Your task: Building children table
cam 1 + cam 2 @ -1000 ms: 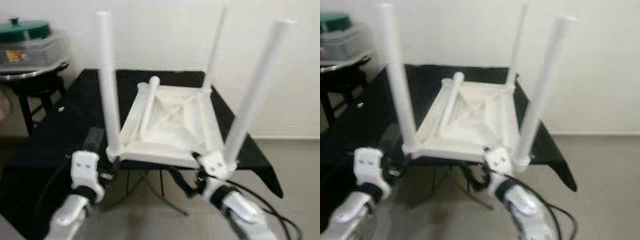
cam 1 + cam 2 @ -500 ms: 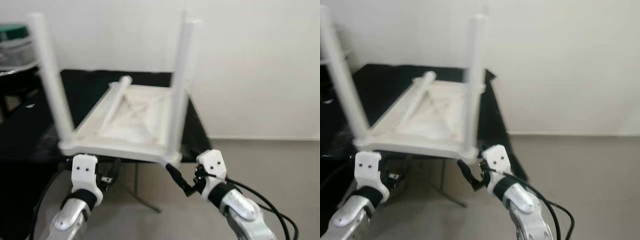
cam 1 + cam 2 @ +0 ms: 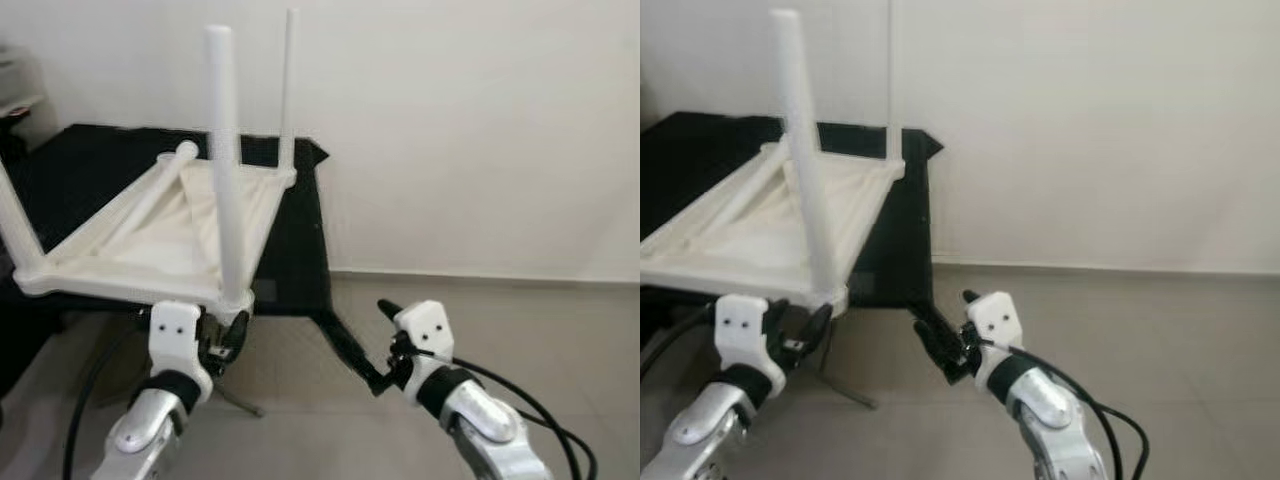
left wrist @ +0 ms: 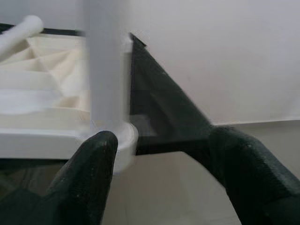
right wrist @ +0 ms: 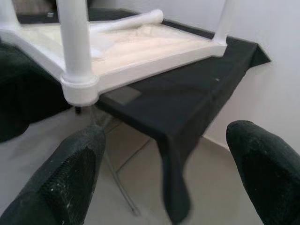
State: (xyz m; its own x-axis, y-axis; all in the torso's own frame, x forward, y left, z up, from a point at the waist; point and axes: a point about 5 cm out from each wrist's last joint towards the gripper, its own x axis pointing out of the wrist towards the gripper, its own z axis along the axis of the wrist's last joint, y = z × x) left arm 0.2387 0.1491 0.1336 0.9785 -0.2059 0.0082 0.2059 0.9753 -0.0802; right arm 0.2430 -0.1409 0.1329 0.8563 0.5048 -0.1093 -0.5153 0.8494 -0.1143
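The table (image 3: 150,235) lies upturned on the black-draped surface (image 3: 300,260), its legs standing upright; one loose leg (image 3: 150,195) lies slantwise across the underside. The near corner leg (image 3: 225,170) rises just above and ahead of my left tool (image 3: 215,340), which is the nearer arm. That tool's fingers (image 4: 93,159) stand apart, one close to the leg's socket (contact I cannot confirm). My right tool (image 3: 365,350) hangs apart over the floor, open, holding nothing. The table looks like smooth white plastic with round legs and a ribbed underside.
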